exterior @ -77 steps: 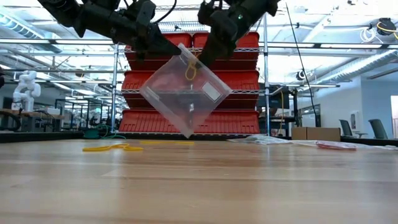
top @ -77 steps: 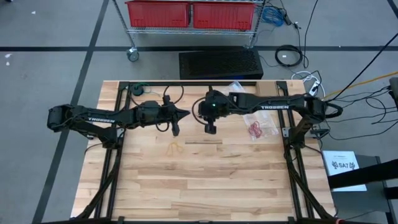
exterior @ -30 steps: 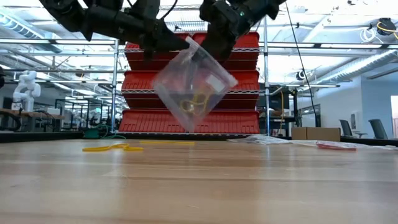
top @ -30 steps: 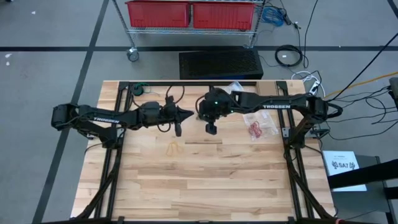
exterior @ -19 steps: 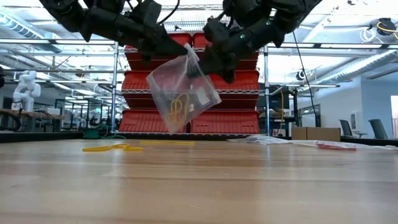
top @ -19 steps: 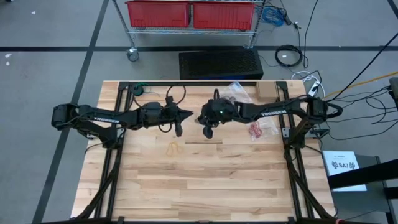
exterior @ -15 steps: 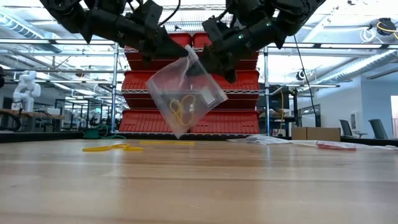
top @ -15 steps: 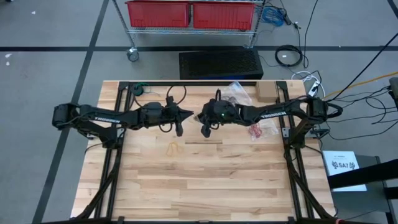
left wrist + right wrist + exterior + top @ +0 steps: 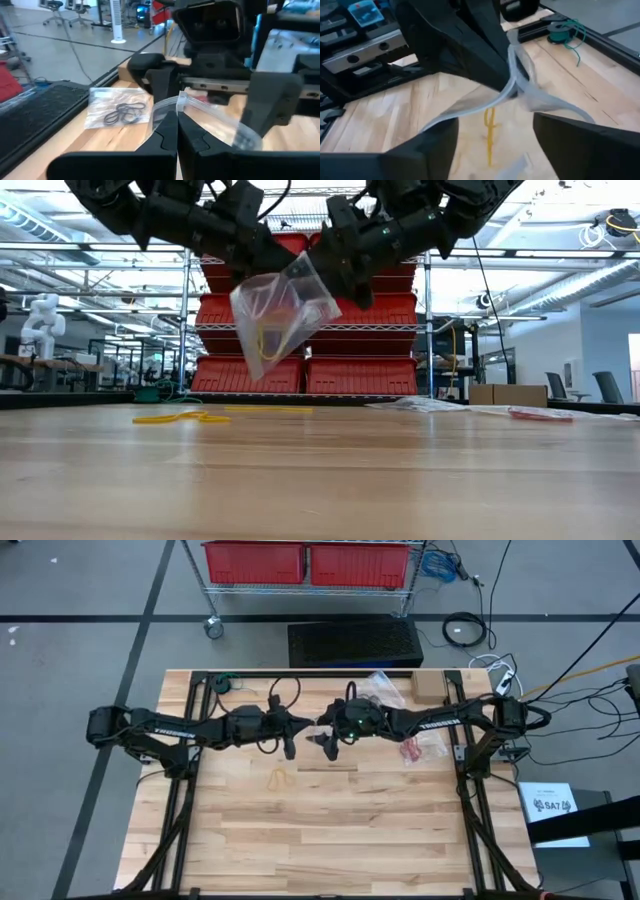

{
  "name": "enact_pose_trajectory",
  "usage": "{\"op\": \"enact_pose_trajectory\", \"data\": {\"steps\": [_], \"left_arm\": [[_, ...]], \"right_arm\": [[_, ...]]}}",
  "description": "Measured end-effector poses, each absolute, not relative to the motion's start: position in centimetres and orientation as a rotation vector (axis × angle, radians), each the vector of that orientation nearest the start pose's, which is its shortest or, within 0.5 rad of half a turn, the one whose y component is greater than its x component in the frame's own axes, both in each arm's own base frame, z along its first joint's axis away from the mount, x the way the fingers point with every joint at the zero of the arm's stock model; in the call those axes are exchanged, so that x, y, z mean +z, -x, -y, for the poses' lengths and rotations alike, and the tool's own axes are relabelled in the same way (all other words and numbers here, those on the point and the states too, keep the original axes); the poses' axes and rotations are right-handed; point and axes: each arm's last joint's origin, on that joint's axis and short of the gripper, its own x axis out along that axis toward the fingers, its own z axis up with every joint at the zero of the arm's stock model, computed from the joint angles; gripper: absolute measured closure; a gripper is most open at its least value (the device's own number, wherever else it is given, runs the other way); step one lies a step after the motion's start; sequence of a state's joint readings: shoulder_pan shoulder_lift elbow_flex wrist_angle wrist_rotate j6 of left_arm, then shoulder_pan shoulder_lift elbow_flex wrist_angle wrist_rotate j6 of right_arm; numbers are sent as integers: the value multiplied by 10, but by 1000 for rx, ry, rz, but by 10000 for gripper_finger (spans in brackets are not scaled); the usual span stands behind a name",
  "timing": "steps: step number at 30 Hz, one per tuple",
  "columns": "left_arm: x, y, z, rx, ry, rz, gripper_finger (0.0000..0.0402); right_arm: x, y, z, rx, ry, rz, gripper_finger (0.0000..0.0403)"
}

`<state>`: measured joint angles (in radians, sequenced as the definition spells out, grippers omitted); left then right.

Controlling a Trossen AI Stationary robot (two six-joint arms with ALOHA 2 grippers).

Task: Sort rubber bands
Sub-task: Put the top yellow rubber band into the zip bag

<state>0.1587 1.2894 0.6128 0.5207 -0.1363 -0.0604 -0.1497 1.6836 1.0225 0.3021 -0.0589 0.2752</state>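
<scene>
Above the bench's (image 9: pixel 330 840) far middle, the left pincer (image 9: pixel 285 265) pinches the top edge of a clear bag (image 9: pixel 283 312) holding yellow rubber bands (image 9: pixel 268 338). The right pincer (image 9: pixel 335 275) stands wide beside it. Loose yellow bands (image 9: pixel 281 778) lie below; the near half offers open wood.

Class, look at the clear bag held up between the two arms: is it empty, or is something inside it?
Not empty. The low view shows yellowish rubber bands hanging inside the clear bag; how many, cannot tell.
</scene>
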Motion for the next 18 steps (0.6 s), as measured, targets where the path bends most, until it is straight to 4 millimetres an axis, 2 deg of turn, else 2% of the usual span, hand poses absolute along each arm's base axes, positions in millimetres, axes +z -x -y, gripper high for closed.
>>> {"op": "enact_pose_trajectory", "data": {"steps": [4,11,18], "left_arm": [[235,-263,-53,350,43,-177,402],[235,-257,-60,381,24,-219,402],[239,-251,-61,413,19,-226,402]], "right_arm": [[228,-366,54,-142,-309,-354,128],[228,-364,59,-151,-273,-364,124],[244,-355,69,-170,-228,-337,124]]}}
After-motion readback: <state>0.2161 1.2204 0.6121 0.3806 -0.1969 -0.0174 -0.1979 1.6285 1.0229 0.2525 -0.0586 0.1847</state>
